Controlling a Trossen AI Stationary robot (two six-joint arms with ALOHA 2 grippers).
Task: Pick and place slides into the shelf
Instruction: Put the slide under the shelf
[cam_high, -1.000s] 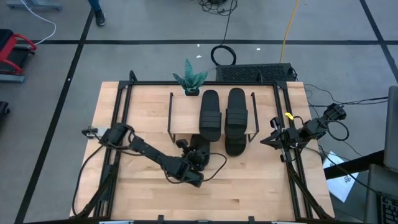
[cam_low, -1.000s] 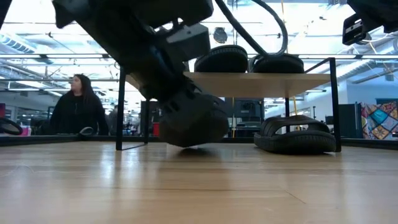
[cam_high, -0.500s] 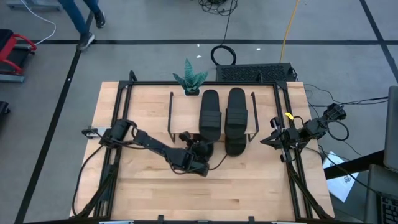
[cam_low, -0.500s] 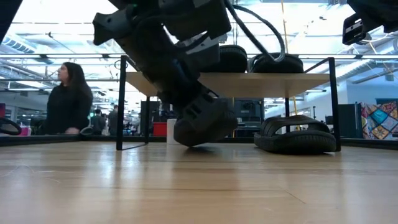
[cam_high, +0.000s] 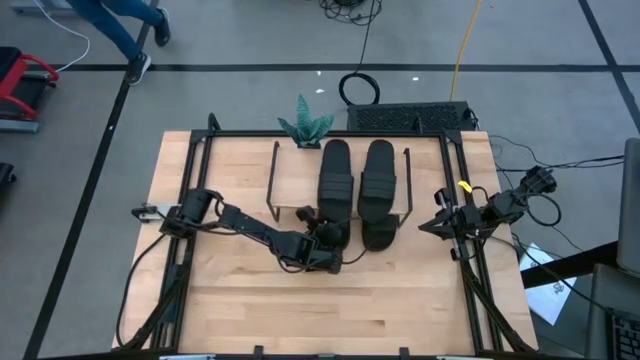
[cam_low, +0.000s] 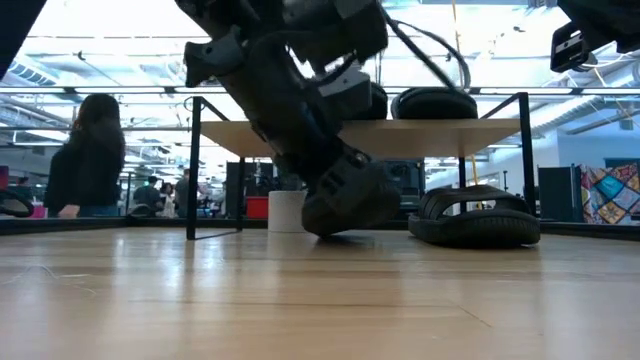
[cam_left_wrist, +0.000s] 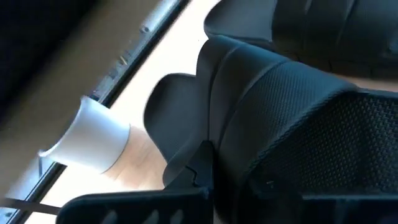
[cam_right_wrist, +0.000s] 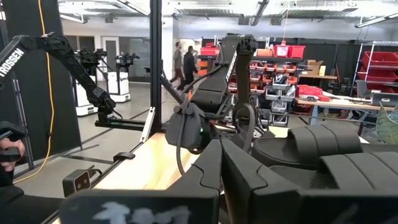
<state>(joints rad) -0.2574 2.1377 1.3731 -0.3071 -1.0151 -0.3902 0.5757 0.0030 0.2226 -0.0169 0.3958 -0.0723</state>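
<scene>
The shelf stands at the table's far middle, and two black slides lie on its wood top. A third slide rests sole-down on the table under the shelf's right half. My left gripper is shut on the fourth slide at the shelf's near edge, left of the third slide. My right gripper waits shut at the table's right edge. My left gripper holds the fourth slide by its wide textured strap, coming slantwise from the table's near left and from above. One finger shows beside the strap; the slide hides the other. The slide sits tilted, its low edge at or just above the tabletop.
A green plant in a white pot stands behind the shelf's left part. Thin black shelf legs flank the space under the board. Black frame rails line the table's sides. A person stands beyond the table.
My left gripper has carried the fourth slide along the table toward the far edge and right, from the table's middle up to the shelf's near edge beside the third slide. The slide stayed low and tilted. The person beyond the table has walked on.
</scene>
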